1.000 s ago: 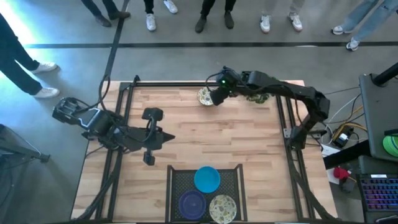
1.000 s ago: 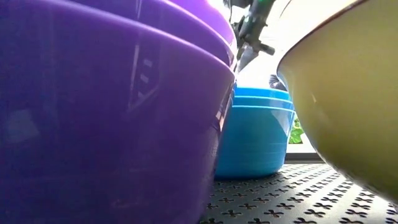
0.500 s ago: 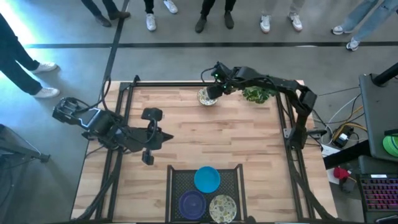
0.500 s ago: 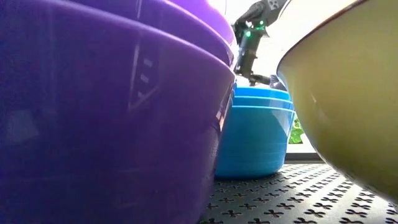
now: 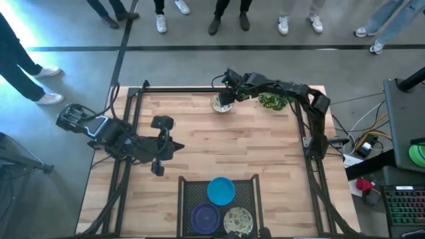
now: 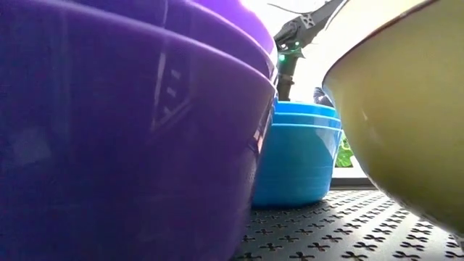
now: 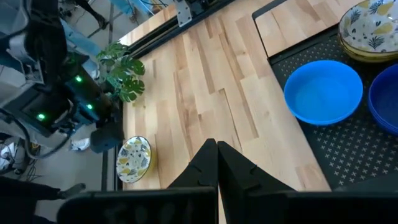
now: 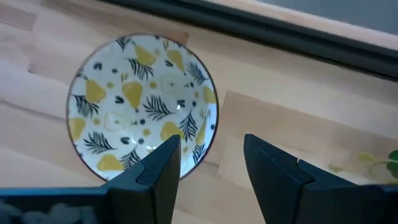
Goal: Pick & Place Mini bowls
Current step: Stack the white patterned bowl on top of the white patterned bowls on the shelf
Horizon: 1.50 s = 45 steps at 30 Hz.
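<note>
A cream mini bowl with a leaf pattern (image 8: 143, 106) (image 5: 217, 105) rests on its base on the wood near the table's far edge. My right gripper (image 8: 211, 162) (image 5: 226, 99) hangs open just above it, pointing steeply down. One finger (image 8: 163, 163) stands over the bowl's rim and the other (image 8: 273, 168) stands beyond the rim, over bare wood. I see no touch. My left gripper (image 7: 216, 155) (image 5: 178, 147) is shut on nothing and waits above the table's left middle. More mini bowls sit in the tray: blue (image 5: 220, 190), purple (image 5: 205, 217) and cream (image 5: 238, 222).
The black mesh tray (image 5: 189, 189) stands at the near edge. A leafy green plant (image 5: 272, 101) lies at the far right, close to my right arm. A dark rail (image 8: 261, 28) runs along the far edge behind the bowl. People's feet (image 5: 226, 20) show beyond the table.
My right gripper has sunk toward the patterned bowl and shifted a little toward the table's left edge along the far side, rolling as it went. The bowl has stayed where it was.
</note>
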Motion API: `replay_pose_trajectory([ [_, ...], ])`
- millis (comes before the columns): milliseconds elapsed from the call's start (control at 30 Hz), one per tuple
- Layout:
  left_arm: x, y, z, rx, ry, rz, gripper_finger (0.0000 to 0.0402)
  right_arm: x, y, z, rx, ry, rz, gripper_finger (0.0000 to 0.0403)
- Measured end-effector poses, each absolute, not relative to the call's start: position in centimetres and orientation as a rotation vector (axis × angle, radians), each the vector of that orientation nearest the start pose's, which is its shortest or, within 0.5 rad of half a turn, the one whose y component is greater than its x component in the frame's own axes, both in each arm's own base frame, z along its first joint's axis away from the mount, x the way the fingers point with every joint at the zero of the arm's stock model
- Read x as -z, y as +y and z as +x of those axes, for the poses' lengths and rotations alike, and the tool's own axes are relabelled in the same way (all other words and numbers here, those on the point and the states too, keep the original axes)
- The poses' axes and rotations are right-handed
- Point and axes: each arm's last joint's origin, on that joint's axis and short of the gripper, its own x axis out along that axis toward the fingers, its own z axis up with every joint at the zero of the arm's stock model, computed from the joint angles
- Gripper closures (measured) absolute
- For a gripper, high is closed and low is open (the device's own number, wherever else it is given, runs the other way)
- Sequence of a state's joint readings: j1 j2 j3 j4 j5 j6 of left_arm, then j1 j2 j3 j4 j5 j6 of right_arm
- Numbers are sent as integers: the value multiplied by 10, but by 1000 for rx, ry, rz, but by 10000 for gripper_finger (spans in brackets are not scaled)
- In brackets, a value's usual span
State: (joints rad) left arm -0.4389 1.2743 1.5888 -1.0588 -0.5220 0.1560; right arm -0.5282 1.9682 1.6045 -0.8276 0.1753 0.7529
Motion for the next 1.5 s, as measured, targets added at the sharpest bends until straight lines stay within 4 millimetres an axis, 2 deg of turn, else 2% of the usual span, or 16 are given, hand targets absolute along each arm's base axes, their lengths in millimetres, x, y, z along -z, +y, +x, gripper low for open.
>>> replay_pose_trajectory([
  [233,-419,-83,211,-25,695,508,402,-229,-210,350,1051,903,845,229],
  [433,-418,-83,211,-25,697,508,401,-242,-207,351,1001,892,837,235],
  [633,-419,-83,211,-25,696,507,402,-266,-191,355,949,838,796,252],
  [733,-419,-83,211,-25,696,507,402,-270,-178,359,918,853,728,260],
  [933,-419,-83,211,-25,696,506,402,-268,-146,373,759,941,544,268],
  [1100,-419,-83,211,-27,696,499,401,-264,-127,378,563,1059,261,268],
  [1367,-418,-83,211,-31,696,490,402,-235,-101,374,210,1256,-198,268],
  [1500,-418,-83,210,-31,701,492,402,-227,-91,374,125,1285,-291,268],
])
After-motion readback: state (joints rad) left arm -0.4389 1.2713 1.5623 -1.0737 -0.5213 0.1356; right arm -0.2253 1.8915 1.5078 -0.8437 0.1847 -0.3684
